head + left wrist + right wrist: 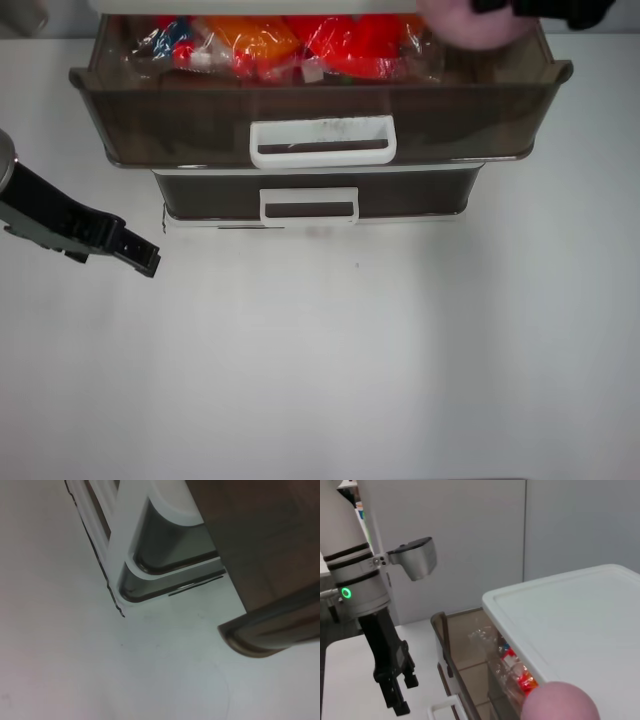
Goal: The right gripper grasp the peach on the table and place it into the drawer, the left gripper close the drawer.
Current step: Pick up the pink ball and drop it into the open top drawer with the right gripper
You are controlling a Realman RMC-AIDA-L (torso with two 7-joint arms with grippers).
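The right claw [545, 8] pinches the peach [480, 25] above the open drawer's [200, 115] 2 o'clock corner; it should release low, clear of the wrapped packs [300, 45]. The claw is cut off, its grip mostly unseen. The left claw [140, 255] waits at 9 o'clock over the worktop [350, 370]; it is spread wide.

a lab — bare white table [400, 360]; plain grey partition walls [570, 530]

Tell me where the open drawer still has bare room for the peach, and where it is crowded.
The drawer is packed toward the back with red and orange wrapped items from its left end to past the middle. There is bare room along the front toward the left end, and at the right end, between those items and the right wall, where the right gripper holds the peach. The left gripper hovers over open table.
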